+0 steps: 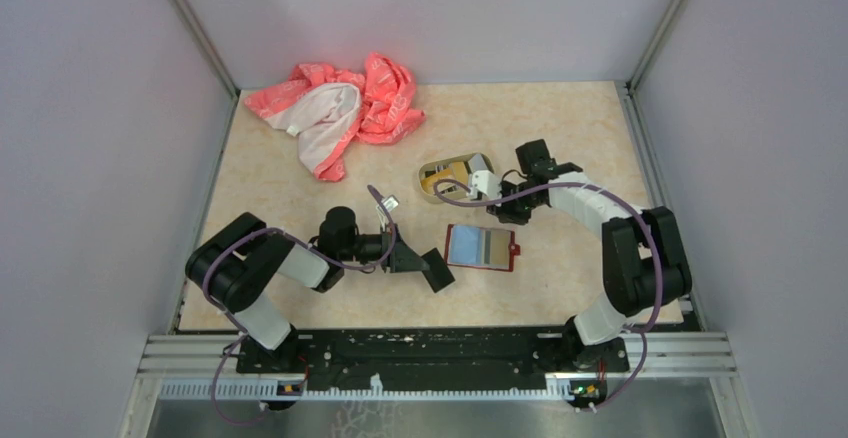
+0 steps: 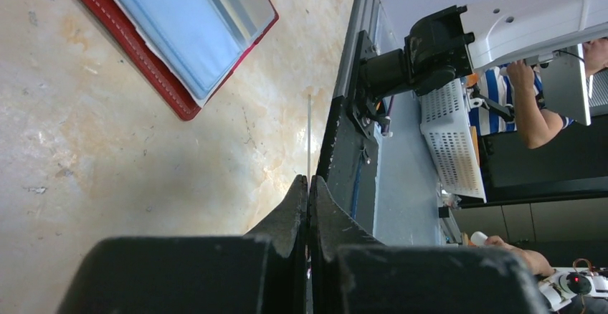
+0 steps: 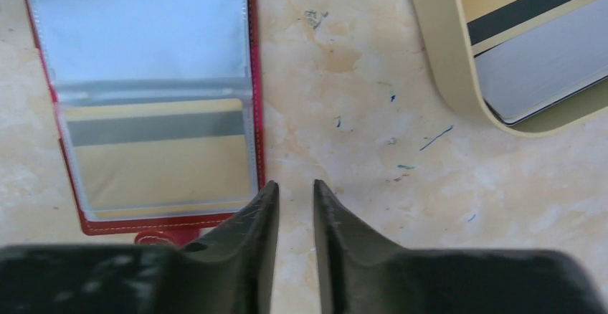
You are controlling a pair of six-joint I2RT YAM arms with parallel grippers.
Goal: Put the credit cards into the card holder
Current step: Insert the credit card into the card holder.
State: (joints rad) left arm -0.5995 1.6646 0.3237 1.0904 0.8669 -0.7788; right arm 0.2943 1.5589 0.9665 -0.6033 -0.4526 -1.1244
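Right wrist view: my right gripper (image 3: 294,185) sits narrowly parted, empty, below the card holder (image 3: 143,34) at upper left. My left gripper (image 2: 309,185) is pressed shut.

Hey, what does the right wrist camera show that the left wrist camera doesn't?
Only the right wrist view shows the tan tin with cards lying in it, a gold card tucked in a clear pocket of the wallet, and the right hand, slightly open with nothing between its fingers. Only the left wrist view shows the left hand, shut, plus the front rail and a person beyond it. Both show the open red wallet lying on the marbled table.
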